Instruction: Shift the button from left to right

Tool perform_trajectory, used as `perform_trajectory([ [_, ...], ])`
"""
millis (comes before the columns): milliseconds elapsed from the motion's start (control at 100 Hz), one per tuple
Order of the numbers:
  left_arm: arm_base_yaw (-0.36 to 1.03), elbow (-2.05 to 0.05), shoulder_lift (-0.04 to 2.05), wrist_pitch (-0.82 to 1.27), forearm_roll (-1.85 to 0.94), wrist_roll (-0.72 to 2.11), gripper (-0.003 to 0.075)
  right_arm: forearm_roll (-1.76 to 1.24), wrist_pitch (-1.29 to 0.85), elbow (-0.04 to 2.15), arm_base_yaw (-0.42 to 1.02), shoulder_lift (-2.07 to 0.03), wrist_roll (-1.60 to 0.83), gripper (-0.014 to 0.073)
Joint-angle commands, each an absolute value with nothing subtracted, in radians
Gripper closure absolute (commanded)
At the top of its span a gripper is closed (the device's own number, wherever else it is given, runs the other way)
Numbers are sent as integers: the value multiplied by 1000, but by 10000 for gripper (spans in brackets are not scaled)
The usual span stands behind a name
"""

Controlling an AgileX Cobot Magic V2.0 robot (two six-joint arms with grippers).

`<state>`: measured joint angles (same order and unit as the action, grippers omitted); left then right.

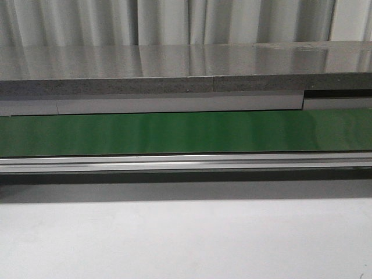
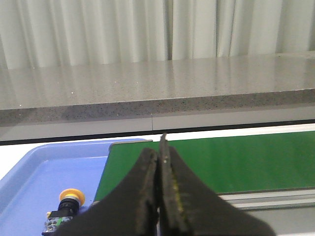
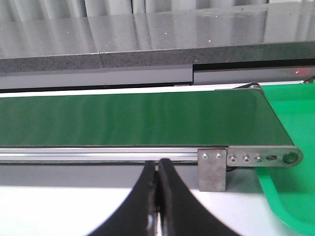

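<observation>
The button (image 2: 68,206), a yellow-orange cap on a black body, lies in a blue tray (image 2: 39,169) beside the left end of the green conveyor belt (image 2: 236,157). It shows only in the left wrist view. My left gripper (image 2: 160,147) is shut and empty, raised over the belt's left end, to the right of the button. My right gripper (image 3: 158,164) is shut and empty, in front of the belt's rail near its right end. Neither gripper shows in the front view.
The green belt (image 1: 186,132) runs across the front view with an aluminium rail (image 1: 186,161) in front and a grey stone ledge (image 1: 174,70) behind. A green tray (image 3: 293,147) sits at the belt's right end. White tabletop (image 1: 186,238) lies in front.
</observation>
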<state>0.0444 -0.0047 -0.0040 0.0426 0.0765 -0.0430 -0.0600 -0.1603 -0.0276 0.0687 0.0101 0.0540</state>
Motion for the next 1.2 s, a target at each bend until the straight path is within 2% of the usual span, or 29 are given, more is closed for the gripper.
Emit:
perform_trajectory([
  [0,43,38,-38,-40,77,-53,739,-51,-76,-9,72,25,52,661],
  [600,43,-13,-35,-105,69,-53,739,-51,-76,-9,72,25,52,661],
  [810,43,-219,56,128,34,-53,739,-51,-76,-9,72,25,52,661],
  [1190,43,-721,450,726,34,-53,739,-51,-76,-9,72,25,52,661],
])
